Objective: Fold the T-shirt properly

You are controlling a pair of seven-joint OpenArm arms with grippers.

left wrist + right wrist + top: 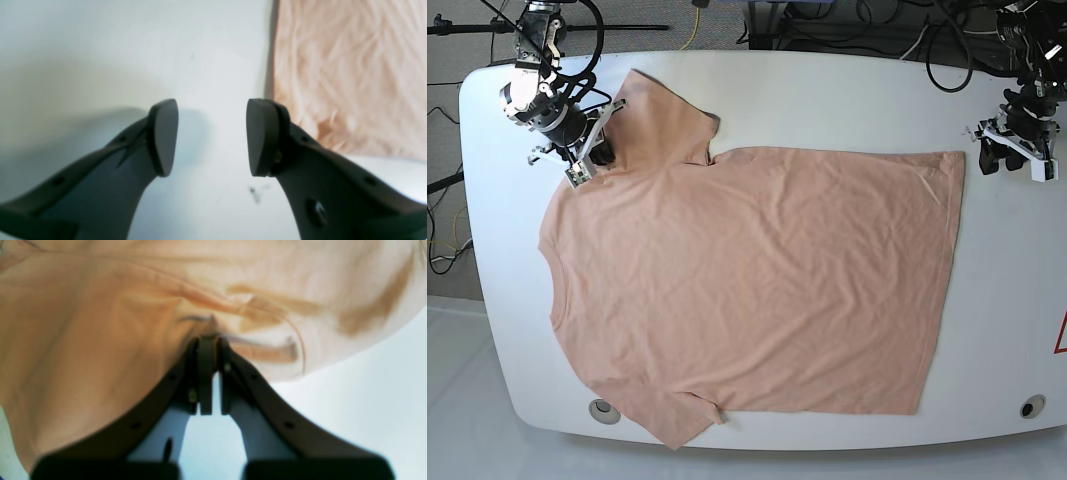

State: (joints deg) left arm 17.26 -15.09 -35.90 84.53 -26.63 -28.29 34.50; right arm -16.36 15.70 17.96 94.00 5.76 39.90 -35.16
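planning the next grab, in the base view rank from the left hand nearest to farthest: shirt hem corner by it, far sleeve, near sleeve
1. The hem corner, just beside the left hand on the view's right.
2. The far sleeve, at the back left, next to the right hand.
3. The near sleeve, at the front edge, view's left.

**Dark fingers, white brackets, black cabling**

Each gripper has two dark grey, curved fingers pierced by small round holes. The left gripper point(212, 137) carries flat, rounded black pads point(164, 136); a brass-coloured screw shows at 3 o'clock of the far pad. The right gripper point(209, 340) has similar screws. In the base view, white wrist brackets and black cables trail toward 12 o'clock.
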